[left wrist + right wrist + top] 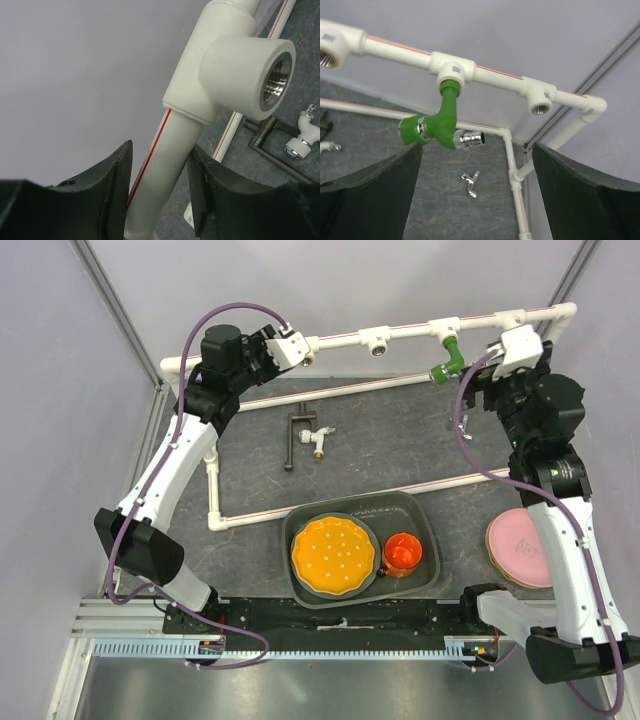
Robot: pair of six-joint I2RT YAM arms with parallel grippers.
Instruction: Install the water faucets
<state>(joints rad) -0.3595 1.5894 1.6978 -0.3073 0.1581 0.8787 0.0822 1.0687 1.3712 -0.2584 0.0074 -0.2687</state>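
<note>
Green faucet (437, 122) is sitting threaded into a tee on the far rail of the pipe frame (340, 340), spout hanging toward the bench (400, 455). Right gripper (477, 147) is hovering just in front of it, jaws standing wide apart and holding nothing.

Tiny silvery faucet (469, 182) is lying flat near the far right corner of the bench, below and between those jaws, its long axis slanting across the wrist view. The right arm is nearer. Empty socket (540, 104) is facing down just right of the green one.

Left gripper (161, 145) is straddling the rail near the far left corner, jaws partly apart, a gap showing on one side. Black-handled faucet (318, 438) is lying mid-bench toward the far edge, nearer the left arm.

Judgement: the purple cable (462, 400) looping beside the silvery faucet may be crowding a descent.
</note>
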